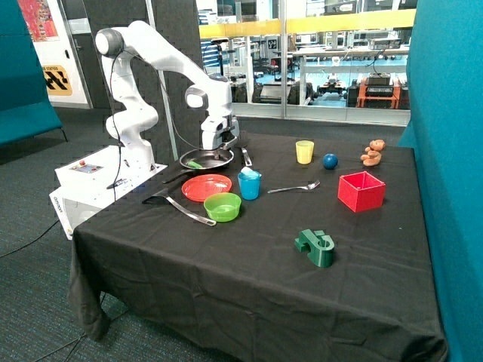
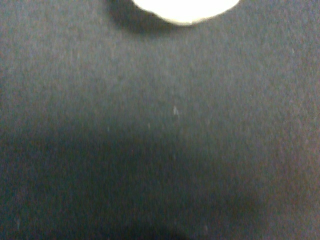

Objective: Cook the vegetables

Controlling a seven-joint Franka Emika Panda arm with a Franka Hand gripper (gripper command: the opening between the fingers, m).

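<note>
Gripper (image 1: 215, 148) low over dark frying pan (image 1: 207, 159); claw state unclear. Pale whitish vegetable piece (image 2: 185, 11) below: centre first.

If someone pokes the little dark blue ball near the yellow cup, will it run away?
Probably. The small dark blue ball looks round all over, so a poke would likely roll it. The black tablecloth may slow it. It looks light, but I can't tell.
</note>
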